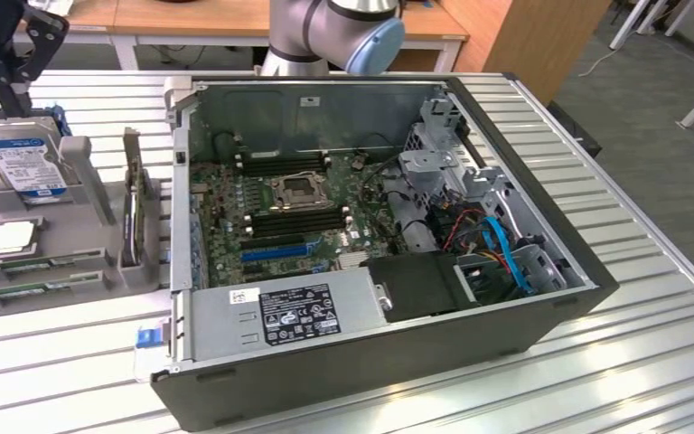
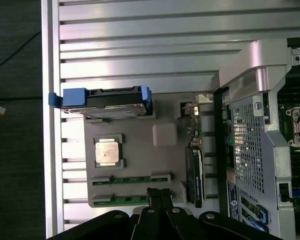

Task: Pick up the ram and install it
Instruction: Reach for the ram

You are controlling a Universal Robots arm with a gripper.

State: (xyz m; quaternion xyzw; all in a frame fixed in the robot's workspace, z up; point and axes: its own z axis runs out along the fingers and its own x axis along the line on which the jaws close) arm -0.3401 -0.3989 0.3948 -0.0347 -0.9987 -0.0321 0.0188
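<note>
Two ram sticks lie flat in the front slots of a grey holder tray [image 1: 88, 244]: one ram [image 1: 22, 266] [image 2: 130, 180] and a second ram [image 1: 12, 291] [image 2: 121, 200] beside it. My gripper [image 1: 15, 95] [image 2: 158, 194] hangs high above the tray, at the exterior view's far left. Its dark fingers are pressed together and hold nothing. In the wrist view the fingertips overlap one end of the nearer ram, well above it. The open computer case [image 1: 540, 298] shows its motherboard [image 1: 286, 203] with black memory slots [image 1: 301, 221].
The tray also holds a silver hard drive [image 1: 22, 158] [image 2: 107, 102] with a blue label, a square CPU chip [image 1: 12, 235] [image 2: 109, 152] and an upright card [image 1: 133, 212] [image 2: 195, 167]. A power supply [image 1: 286, 312] and cables fill the case's front. A slatted metal table [image 1: 636, 362] lies underneath.
</note>
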